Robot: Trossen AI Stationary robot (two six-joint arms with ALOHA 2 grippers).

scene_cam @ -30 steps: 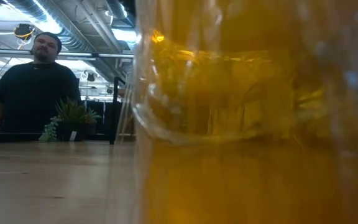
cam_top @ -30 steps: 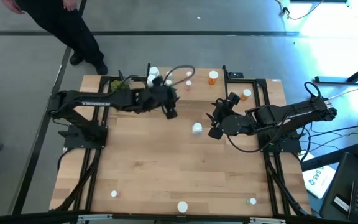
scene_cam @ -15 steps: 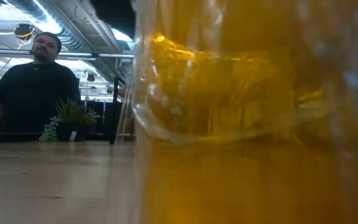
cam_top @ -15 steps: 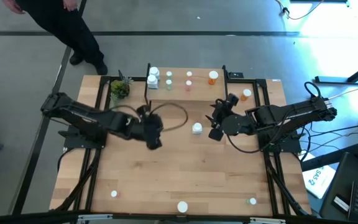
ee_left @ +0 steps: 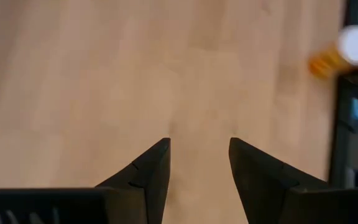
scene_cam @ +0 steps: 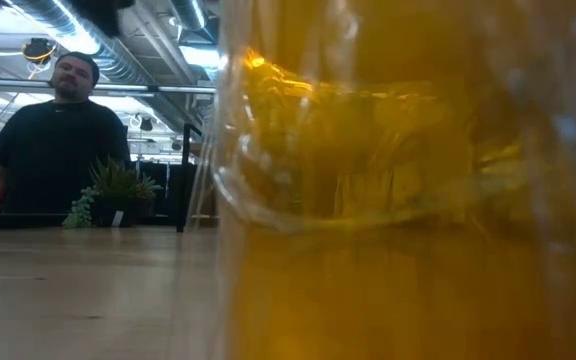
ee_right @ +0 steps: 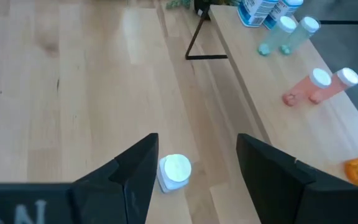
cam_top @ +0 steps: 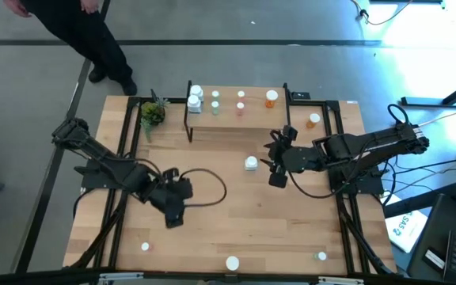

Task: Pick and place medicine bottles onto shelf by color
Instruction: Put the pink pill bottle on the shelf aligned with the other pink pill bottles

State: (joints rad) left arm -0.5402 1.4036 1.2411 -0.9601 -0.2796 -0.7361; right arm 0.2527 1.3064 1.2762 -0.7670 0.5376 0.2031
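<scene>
The shelf (cam_top: pixel 248 119) stands at the table's far edge. White (cam_top: pixel 195 98), green (cam_top: pixel 215 101), pink (cam_top: pixel 241 101) and orange (cam_top: pixel 271 97) bottles stand on it; they also show in the right wrist view (ee_right: pixel 319 87). A white bottle (cam_top: pixel 251 163) stands upright on the table. My right gripper (cam_top: pixel 266 164) is open, and the white bottle (ee_right: pixel 174 171) stands well below its fingertips (ee_right: pixel 194 168). They do not touch. My left gripper (cam_top: pixel 172 220) is open and empty (ee_left: pixel 199 149) over bare table left of the middle.
An orange bottle (cam_top: pixel 313 119) stands right of the shelf. Three more bottles (cam_top: pixel 145 247) (cam_top: pixel 232 263) (cam_top: pixel 321 256) stand along the near edge; an orange one (scene_cam: pixel 408 200) fills the low view. A potted plant (cam_top: pixel 153 112) stands left of the shelf. A person (cam_top: pixel 93 36) stands beyond the far edge.
My left gripper has left the shelf and swung toward the table's near left, ending well above bare wood, empty. My right gripper has stayed by the white bottle, shifting slightly toward the near edge. The bottles have not moved.
</scene>
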